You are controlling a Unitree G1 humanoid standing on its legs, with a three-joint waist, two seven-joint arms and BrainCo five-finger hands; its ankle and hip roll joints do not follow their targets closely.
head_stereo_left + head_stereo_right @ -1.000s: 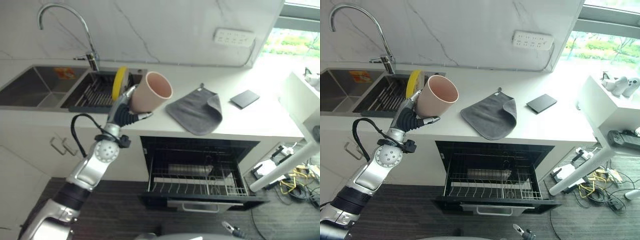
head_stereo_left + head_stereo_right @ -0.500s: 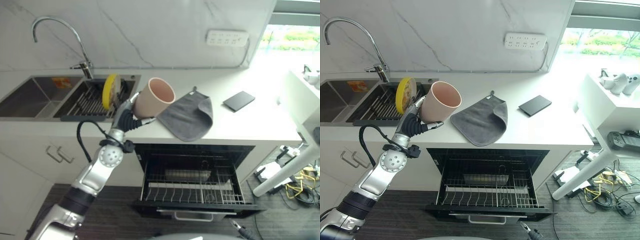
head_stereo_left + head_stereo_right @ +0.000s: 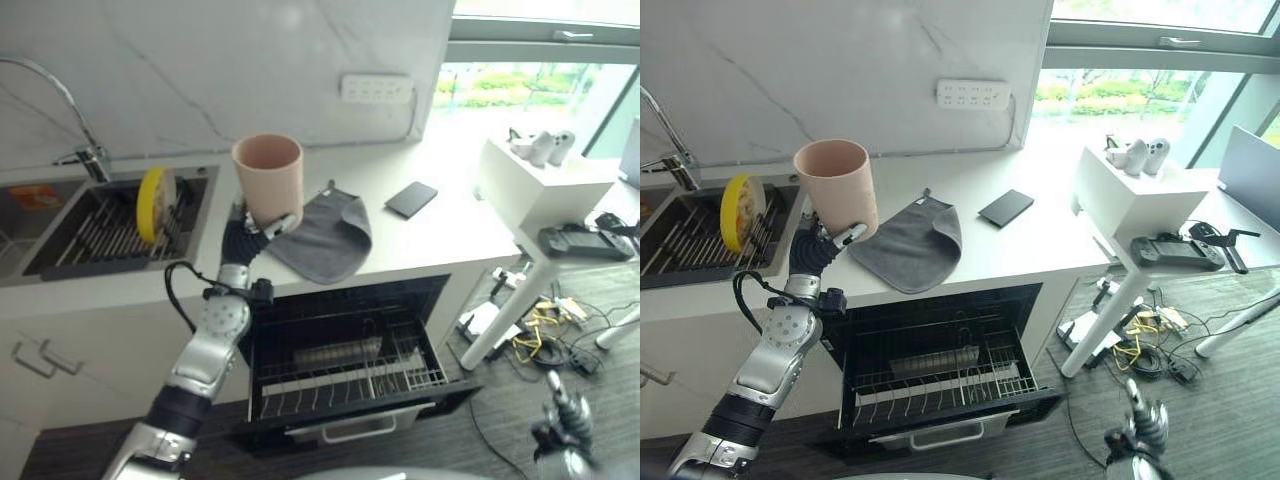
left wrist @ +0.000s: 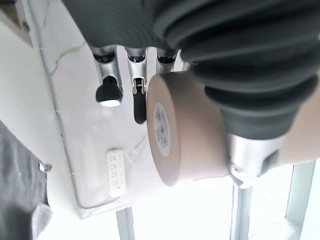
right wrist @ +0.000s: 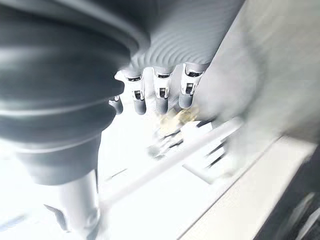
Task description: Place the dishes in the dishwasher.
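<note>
Cup (image 3: 268, 178), pink, is upright in the left robot hand (image 3: 248, 232), fingers curled round its base, above the bench (image 3: 440, 225) edge beside a grey cloth (image 3: 325, 235). Below, the dishwasher (image 3: 345, 365) stands open with its rack drawn out; a yellow plate (image 3: 151, 190) stands on edge in the sink rack (image 3: 95, 225). Left wrist view confirms the cup gripped against the palm. Right wrist view shows the right robot hand (image 5: 155, 95), fingers relaxed, holding nothing.
</note>
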